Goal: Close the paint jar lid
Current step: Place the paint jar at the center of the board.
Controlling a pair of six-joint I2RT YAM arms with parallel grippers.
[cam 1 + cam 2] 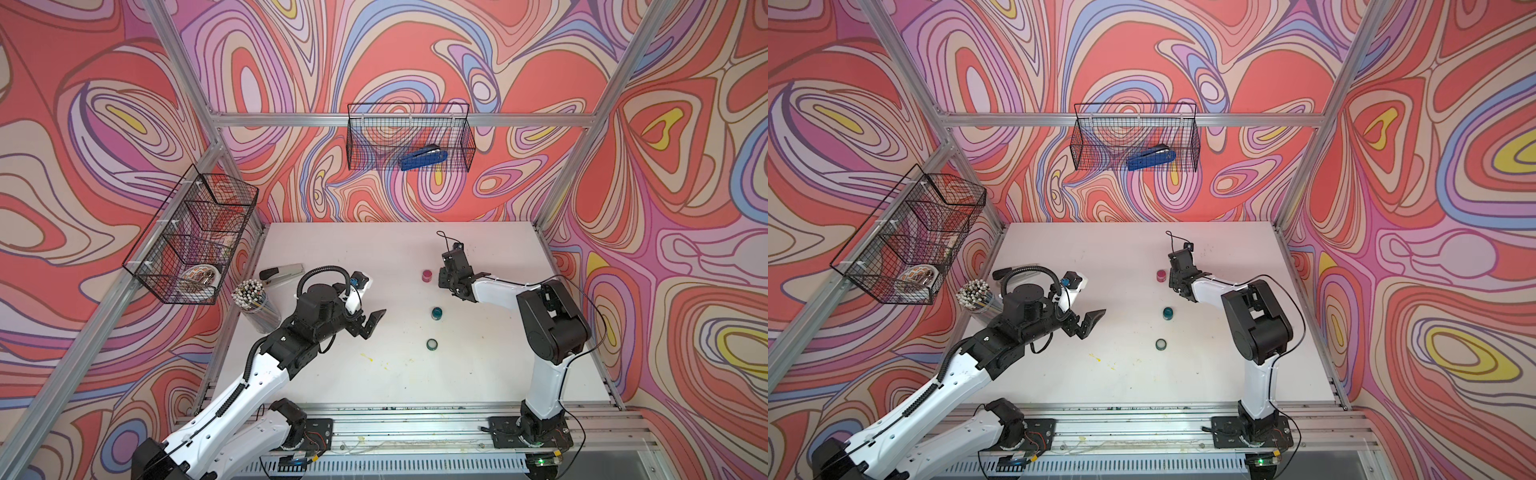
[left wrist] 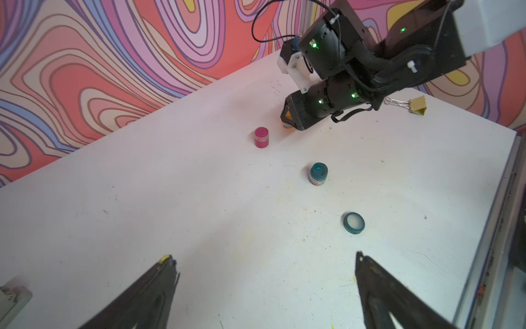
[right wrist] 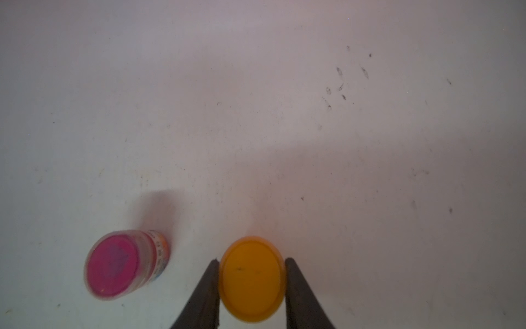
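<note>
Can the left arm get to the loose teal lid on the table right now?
Probably yes. The left gripper has jaws wide open and empty, with only bare table between it and the teal lid. The teal jar stands apart, and the right gripper is farther back, shut on an orange jar.

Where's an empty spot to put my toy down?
Most bare room: the near middle of the table, between the left gripper, the teal lid and the front rail. The far middle by the wall is bare too. It's crowded by the pink jar, teal jar and right gripper holding an orange jar.
</note>
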